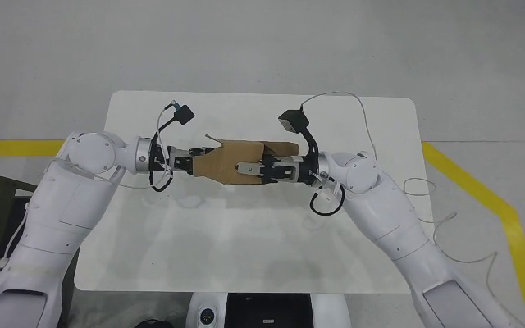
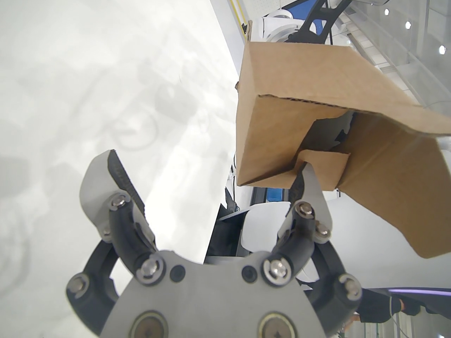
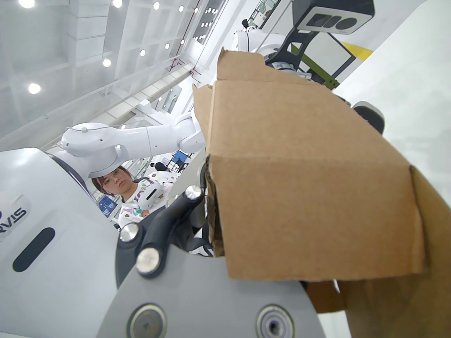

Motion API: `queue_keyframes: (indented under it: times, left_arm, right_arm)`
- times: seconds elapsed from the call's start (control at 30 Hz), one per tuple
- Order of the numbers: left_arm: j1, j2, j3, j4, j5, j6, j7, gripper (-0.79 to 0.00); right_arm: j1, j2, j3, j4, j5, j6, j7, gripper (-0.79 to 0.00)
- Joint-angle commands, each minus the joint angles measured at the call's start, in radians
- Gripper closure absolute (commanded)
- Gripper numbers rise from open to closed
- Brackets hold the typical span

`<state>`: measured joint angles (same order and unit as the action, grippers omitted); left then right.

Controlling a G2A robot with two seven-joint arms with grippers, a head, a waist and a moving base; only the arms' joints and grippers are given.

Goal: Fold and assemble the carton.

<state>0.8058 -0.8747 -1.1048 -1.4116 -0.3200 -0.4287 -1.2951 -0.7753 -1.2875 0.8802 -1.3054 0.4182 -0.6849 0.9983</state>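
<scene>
The carton [image 1: 230,161] sits mid-frame over the white table [image 1: 246,246], between two level arms. The left claw [image 2: 209,160] is apart, one tip touching a flap; the right claw [image 1: 256,170] is half hidden by cardboard, but it is shut on the carton.

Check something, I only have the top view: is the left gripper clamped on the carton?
Observer: No. The left gripper is open; one finger is up against a small flap at the carton end, the other is clear.
Operator: Carton end closed?
Observer: No, that end is open, with a big flap sticking out loose.
Operator: Other arm's hold?
Observer: Shut on the carton, though in its wrist view the carton covers the right gripper.
</scene>
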Motion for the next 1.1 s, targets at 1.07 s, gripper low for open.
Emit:
queue_keyframes:
  times: [1.07]
  left_arm:
    - [0.011, 0.03, -0.117, 0.032, 0.03, 0.004, 0.006, -0.785]
  right_arm:
    - [-0.033, 0.002, -0.024, -0.02, 0.041, 0.061, 0.164, 0.0]
